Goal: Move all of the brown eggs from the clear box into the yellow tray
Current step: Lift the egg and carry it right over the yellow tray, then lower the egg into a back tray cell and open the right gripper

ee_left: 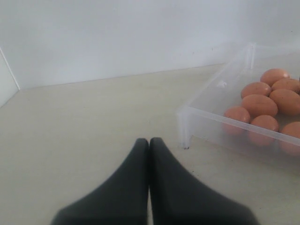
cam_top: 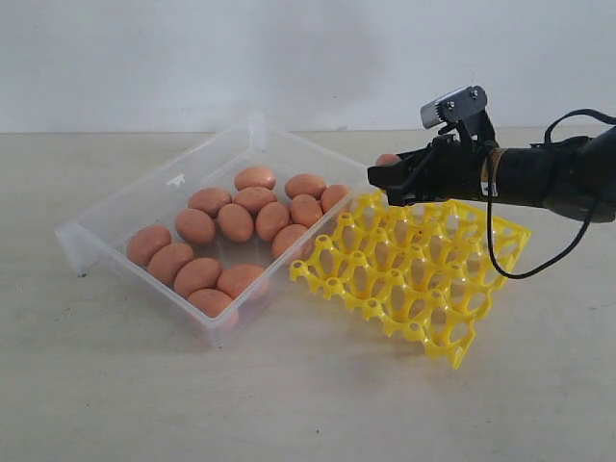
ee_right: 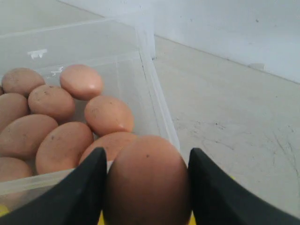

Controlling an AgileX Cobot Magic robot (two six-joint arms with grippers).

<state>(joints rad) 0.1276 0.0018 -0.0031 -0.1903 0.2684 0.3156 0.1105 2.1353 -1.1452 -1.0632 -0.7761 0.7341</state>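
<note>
Exterior view, with both wrist views. A shallow rectangular clear box (cam_top: 115, 207) of colourless see-through plastic sits on the left half of a pale beige table (cam_top: 289, 404), before a plain white wall (cam_top: 289, 58). About fifteen smooth, oval, orange-toned brown eggs (cam_top: 236, 222) lie on its floor, loosely packed and many touching, most gathered toward the near and right walls.

Just right of the box lies a bright yellow tray (cam_top: 458, 348) of plastic lattice, its round cells ringed by raised pegs. The tray's left corner meets the box's right-hand wall, though whether the two touch cannot be told.

The right gripper (cam_top: 393, 179), black and reaching in from the right edge, hangs above the far left corner of the tray, beside the box's right corner. Its two fingers are closed on a single brown egg (ee_right: 147, 180) — in the right wrist view the egg fills the gap between them, one finger against each side, clear of both box and tray. Beyond this egg, that view shows the box wall and the eggs inside.

The left gripper (ee_left: 149, 145) appears only in the left wrist view — its dark fingers are pressed together with nothing between them, well above bare table, near the box's left corner and apart from it.
</note>
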